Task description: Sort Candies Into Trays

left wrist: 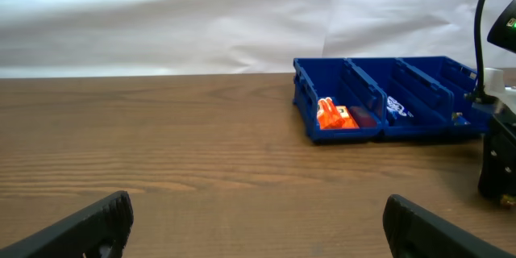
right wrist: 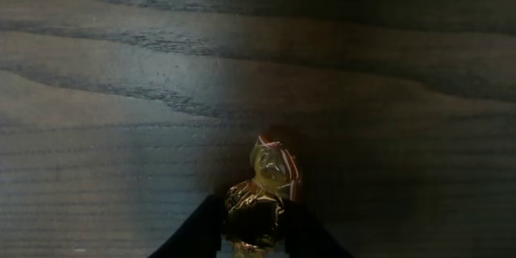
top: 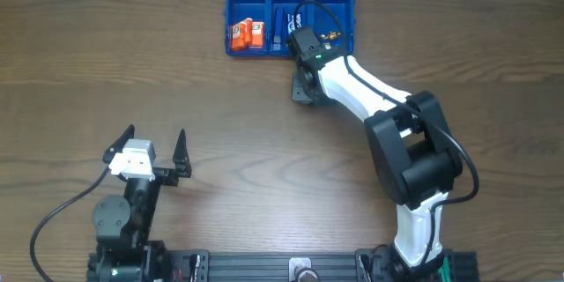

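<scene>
- Wood table [top: 132, 70]; tray [top: 247, 2] upper centre.
- Right gripper [right wrist: 254, 211] pinches candy [right wrist: 270, 161]; left gripper [top: 156, 132] spread, empty.
- We fear the slick foil slipping out in transit.

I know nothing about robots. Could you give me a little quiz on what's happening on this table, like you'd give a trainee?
1. True or false: the left gripper is open and holds nothing.
2. What does the right gripper hold? A a spoon; B a gold-wrapped candy; C nothing.
3. Fill in: seen from above, the orange candies lie in the blue tray's ___ compartment.
Key: 1 true; 2 B; 3 left.
</scene>
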Robot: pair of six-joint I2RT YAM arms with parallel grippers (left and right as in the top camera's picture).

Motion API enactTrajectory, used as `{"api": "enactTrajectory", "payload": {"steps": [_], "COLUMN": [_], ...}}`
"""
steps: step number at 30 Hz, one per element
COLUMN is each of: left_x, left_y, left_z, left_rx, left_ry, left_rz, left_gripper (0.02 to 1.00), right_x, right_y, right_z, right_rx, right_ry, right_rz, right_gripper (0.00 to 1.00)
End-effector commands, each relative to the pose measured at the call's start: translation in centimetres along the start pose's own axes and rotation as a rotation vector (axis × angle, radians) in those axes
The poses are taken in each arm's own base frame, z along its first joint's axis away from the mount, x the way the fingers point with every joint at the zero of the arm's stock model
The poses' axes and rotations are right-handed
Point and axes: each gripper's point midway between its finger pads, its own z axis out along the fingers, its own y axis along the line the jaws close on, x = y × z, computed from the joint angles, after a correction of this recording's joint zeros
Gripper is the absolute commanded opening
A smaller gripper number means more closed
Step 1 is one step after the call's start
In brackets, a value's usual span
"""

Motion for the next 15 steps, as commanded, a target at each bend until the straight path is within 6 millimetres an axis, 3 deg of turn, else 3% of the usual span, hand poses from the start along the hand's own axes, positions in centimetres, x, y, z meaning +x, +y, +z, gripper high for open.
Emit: {"api": "enactTrajectory", "payload": {"steps": [1, 9, 12, 15], "left_x": [1.6, 1.6, 1.6, 1.6], "left_y": [-0.1, -0.1, -0.1, -0.1], "left_z": [0.1, 0.1, 0.1, 0.1], "left_rx": [0.011, 0.011, 0.011, 0.011], "left_ry": [0.046, 0.047, 0.047, 0.046], "left_rz": [0.001, 0.001, 0.001, 0.001], "left_gripper": [0.998, 0.998, 0.998, 0.998], "right_x": [0.1, -0.5, -1.8, -4.2], "right_y": [-0.3, -0.1, 0.1, 0.2], "right_z": [0.5, -0.4, -3.0, -7.5], "right_rx": [0.023, 0.012, -0.007, -0.044], "right_ry": [-0.006, -0.024, -0.060, -0.146], "right_rz": [0.000, 0.002, 0.012, 0.007], "right_gripper": [0.235, 0.165, 0.161, 0.161]}}
